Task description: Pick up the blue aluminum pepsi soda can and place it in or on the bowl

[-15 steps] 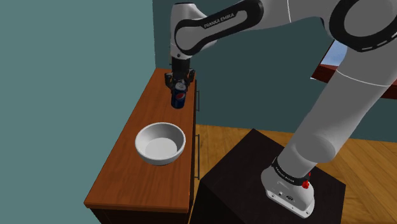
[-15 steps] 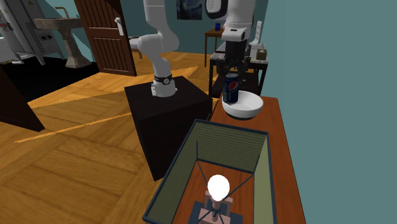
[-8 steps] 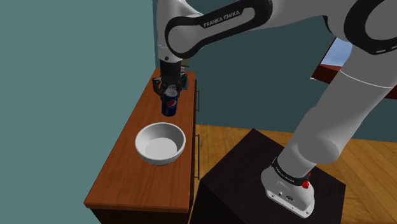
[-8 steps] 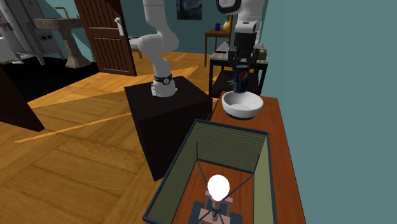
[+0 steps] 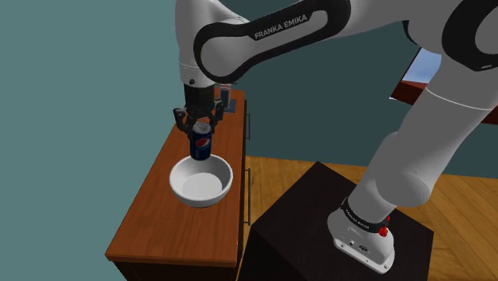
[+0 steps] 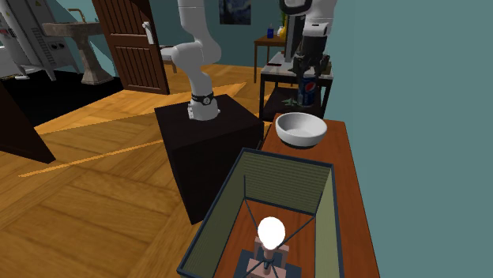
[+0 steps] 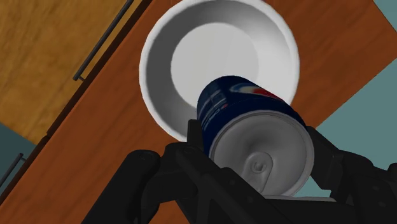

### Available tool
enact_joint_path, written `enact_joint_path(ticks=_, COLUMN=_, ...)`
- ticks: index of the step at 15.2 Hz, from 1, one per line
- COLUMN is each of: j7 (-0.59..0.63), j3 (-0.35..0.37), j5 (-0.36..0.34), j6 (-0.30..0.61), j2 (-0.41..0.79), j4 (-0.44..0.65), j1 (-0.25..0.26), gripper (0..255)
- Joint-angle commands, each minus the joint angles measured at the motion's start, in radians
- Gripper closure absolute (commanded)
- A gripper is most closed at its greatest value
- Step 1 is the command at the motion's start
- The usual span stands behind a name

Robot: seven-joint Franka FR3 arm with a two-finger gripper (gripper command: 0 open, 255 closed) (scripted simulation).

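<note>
A blue Pepsi can (image 5: 201, 144) with a silver top hangs upright in the air, and my black gripper (image 5: 201, 128) is shut on it from above. It hovers over the far rim of the white bowl (image 5: 201, 180), which stands on the brown wooden sideboard (image 5: 160, 227). In the second exterior view the can (image 6: 309, 89) sits under the gripper (image 6: 308, 71), above and behind the bowl (image 6: 300, 129). Through the wrist camera the can (image 7: 248, 111) is clasped between the fingers (image 7: 193, 137), with the bowl (image 7: 191, 57) directly beneath it.
The black stand (image 5: 319, 215) carries the arm's base beside the sideboard. A green-shaded lamp (image 6: 272, 185) stands on the sideboard's near end in the second exterior view. A small side table (image 6: 269, 43) with objects is behind. Teal wall runs along the sideboard's far side.
The gripper has carried the can from the sideboard's far end toward the bowl, rising as it went; the can now hangs over the bowl's rim.
</note>
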Motion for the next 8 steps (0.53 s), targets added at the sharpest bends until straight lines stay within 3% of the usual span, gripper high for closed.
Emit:
enact_joint_path(ticks=1, j7=0.008, j3=0.002, j5=-0.004, j6=0.026, j2=0.009, j4=-0.018, j1=0.002, gripper=255)
enact_joint_path(ticks=8, j7=0.02, j3=0.003, j5=-0.021, j6=0.116, j2=0.048, j4=-0.071, j1=0.005, gripper=255)
